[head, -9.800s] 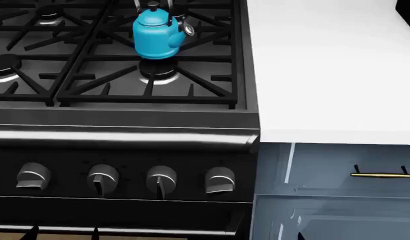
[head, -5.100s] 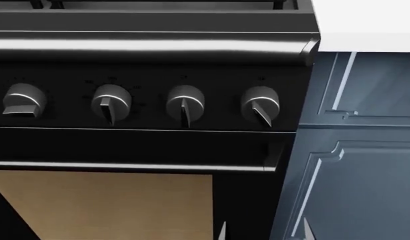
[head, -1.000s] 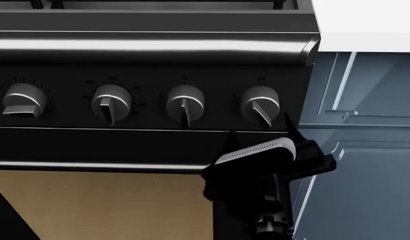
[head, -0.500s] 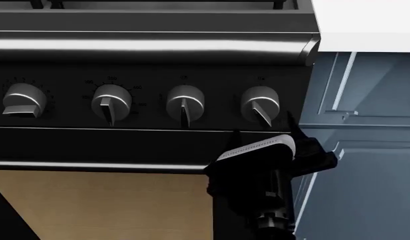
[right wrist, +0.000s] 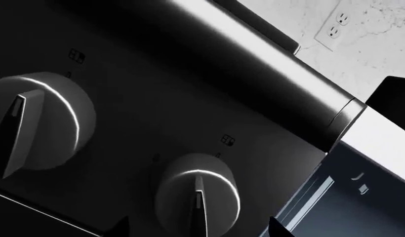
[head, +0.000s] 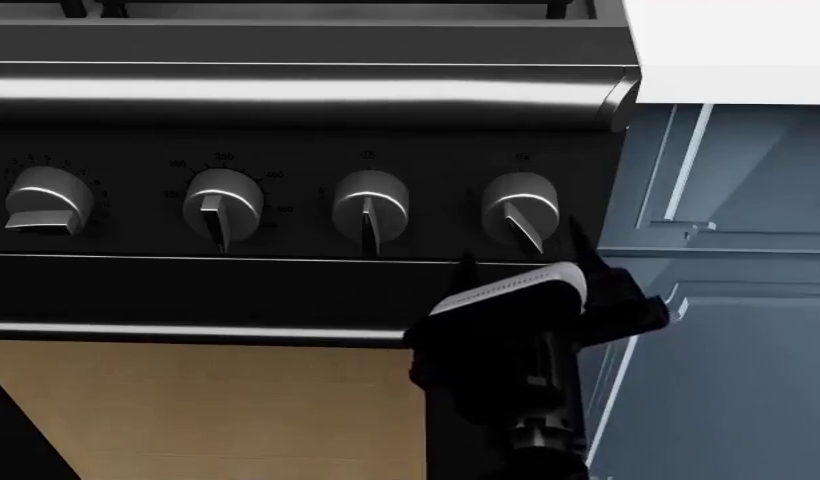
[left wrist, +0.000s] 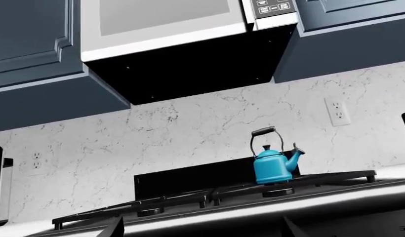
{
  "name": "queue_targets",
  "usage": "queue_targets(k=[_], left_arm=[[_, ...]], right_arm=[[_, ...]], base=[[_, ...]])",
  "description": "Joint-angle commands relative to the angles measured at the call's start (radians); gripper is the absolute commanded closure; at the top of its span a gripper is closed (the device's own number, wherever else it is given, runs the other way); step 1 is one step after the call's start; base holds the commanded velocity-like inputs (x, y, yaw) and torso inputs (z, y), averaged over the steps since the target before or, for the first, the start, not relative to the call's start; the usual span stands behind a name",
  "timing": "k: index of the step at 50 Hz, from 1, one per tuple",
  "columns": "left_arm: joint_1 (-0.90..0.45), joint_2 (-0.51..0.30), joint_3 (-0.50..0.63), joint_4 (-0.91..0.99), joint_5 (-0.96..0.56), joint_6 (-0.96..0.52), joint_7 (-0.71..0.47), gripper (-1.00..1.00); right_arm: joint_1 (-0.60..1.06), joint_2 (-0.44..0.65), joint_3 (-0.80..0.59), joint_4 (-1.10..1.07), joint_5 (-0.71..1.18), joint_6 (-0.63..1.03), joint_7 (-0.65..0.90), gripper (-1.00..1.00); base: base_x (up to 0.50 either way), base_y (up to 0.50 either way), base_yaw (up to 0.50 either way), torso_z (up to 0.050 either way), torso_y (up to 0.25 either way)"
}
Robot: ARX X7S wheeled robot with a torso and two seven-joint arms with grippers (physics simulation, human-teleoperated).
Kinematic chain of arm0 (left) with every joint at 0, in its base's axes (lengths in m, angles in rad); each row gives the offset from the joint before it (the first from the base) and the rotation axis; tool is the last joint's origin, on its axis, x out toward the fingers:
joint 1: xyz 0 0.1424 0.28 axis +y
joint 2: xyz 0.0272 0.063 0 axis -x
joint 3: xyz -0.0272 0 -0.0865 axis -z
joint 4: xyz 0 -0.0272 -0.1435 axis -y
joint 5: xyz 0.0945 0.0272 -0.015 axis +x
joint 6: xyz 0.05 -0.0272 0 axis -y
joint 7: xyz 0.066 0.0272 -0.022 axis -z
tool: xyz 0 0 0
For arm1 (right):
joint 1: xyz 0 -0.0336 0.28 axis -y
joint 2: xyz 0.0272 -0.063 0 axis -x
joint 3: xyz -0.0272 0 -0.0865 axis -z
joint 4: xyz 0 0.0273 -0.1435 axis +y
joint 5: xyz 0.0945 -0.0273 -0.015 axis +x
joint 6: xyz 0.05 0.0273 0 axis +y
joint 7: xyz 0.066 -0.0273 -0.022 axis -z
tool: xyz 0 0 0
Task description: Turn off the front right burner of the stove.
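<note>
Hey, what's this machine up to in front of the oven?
A two-armed robot is working at the control panel of the large black gas stove. Its right gripper, black with a pale ribbed pad, hangs just below the rightmost of four round dark metallic knobs with its jaws apart, no longer touching it after turning it. That knob's pointer sits tilted, unlike the upright one beside it. The left arm is out of the head camera's sight; its camera sees a bright blue kettle on the cooktop.
</note>
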Motion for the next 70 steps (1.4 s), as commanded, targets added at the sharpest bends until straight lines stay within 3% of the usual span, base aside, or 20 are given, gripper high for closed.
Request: queue_targets(k=[1, 70], left_arm=[[0.000, -0.003, 0.003, 0.001, 0.001, -0.001, -0.004, -1.00], [0.002, -0.023, 0.012, 0.009, 0.003, -0.004, -0.033, -1.00]], right_arm=[[0.014, -0.001, -0.006, 0.009, 0.006, -0.006, 0.001, -1.00], [0.041, 0.005, -0.027, 0.085, 0.046, -0.032, 0.020, -1.00]], base=[[0.00, 0.00, 0.00, 0.000, 0.000], [0.00, 0.00, 0.00, 0.000, 0.000]])
